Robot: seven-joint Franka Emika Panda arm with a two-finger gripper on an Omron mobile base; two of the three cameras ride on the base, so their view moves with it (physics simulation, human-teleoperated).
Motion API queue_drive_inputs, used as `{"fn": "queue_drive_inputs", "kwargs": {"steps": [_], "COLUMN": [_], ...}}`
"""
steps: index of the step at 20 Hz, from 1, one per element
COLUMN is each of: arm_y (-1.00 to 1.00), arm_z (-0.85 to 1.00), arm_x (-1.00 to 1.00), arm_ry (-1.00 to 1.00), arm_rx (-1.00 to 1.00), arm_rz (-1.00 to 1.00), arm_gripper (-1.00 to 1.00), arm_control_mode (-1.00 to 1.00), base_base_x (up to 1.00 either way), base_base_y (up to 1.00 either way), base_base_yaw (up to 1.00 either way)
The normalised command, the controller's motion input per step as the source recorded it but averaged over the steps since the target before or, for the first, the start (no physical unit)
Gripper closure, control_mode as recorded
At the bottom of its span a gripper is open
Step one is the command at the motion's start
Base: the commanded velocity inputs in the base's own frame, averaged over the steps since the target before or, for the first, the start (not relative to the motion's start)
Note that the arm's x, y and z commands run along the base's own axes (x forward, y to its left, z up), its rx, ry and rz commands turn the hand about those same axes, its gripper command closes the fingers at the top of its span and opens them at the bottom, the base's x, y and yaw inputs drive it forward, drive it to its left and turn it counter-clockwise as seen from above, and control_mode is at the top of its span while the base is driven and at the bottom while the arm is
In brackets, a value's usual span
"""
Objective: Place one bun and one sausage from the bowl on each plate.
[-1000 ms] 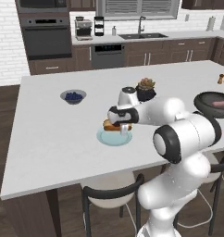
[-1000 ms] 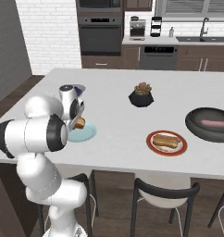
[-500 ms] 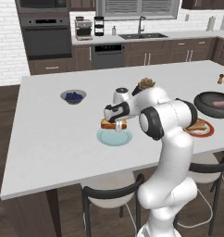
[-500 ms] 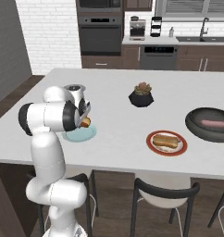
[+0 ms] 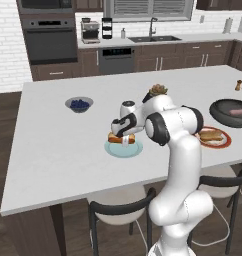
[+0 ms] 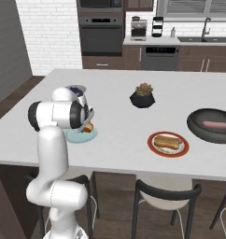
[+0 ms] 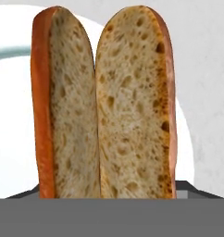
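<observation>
Over the last second the arm has swung its elbow up from low on the right to stand tall behind the hand. The gripper (image 5: 122, 135) has eased down a little over the pale blue plate (image 5: 135, 150). It was already above that plate a second ago, so the carry is over and this is the lowering. The claw is closed on the bun (image 5: 118, 139), which hangs just above the plate and does not yet look to rest on it. In the hand view the bun (image 7: 102, 102) stands split along its top with pale crumb showing and the plate behind it. My reading is that this plate is about to get its bun, and that a sausage must then be fetched for it.

Counted from left to right across the island:
- One small bowl of blueberries (image 5: 79, 104)
- Two plates: the blue one under the hand and, well to the right, a red-rimmed plate (image 5: 224, 142)
- One potted plant (image 5: 158, 90) between the plates and further back
- Two buns: the carried one and a second bun (image 5: 211, 134) lying on the red-rimmed plate
- One dark bowl (image 5: 218, 107) at the far right
- One sausage (image 5: 239, 112) lying in that bowl

Whether a second sausage sits in the bun on the red-rimmed plate I cannot tell
</observation>
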Motion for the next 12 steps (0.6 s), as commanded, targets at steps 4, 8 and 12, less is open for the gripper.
{"fn": "queue_drive_inputs", "kwargs": {"steps": [4,8,12], "arm_y": [0.0,0.0,0.0], "arm_z": [0.0,0.09,0.51], "arm_x": [0.07,0.08,-0.03], "arm_ry": [0.05,0.03,0.0], "arm_rx": [0.0,0.0,0.0], "arm_rz": [-0.01,-0.01,-0.01], "arm_gripper": [-1.0,-1.0,-1.0], "arm_control_mode": [-1.0,-1.0,-1.0], "base_base_x": [0.0,0.0,0.0], "base_base_y": [0.0,0.0,0.0], "base_base_yaw": [0.0,0.0,0.0]}}
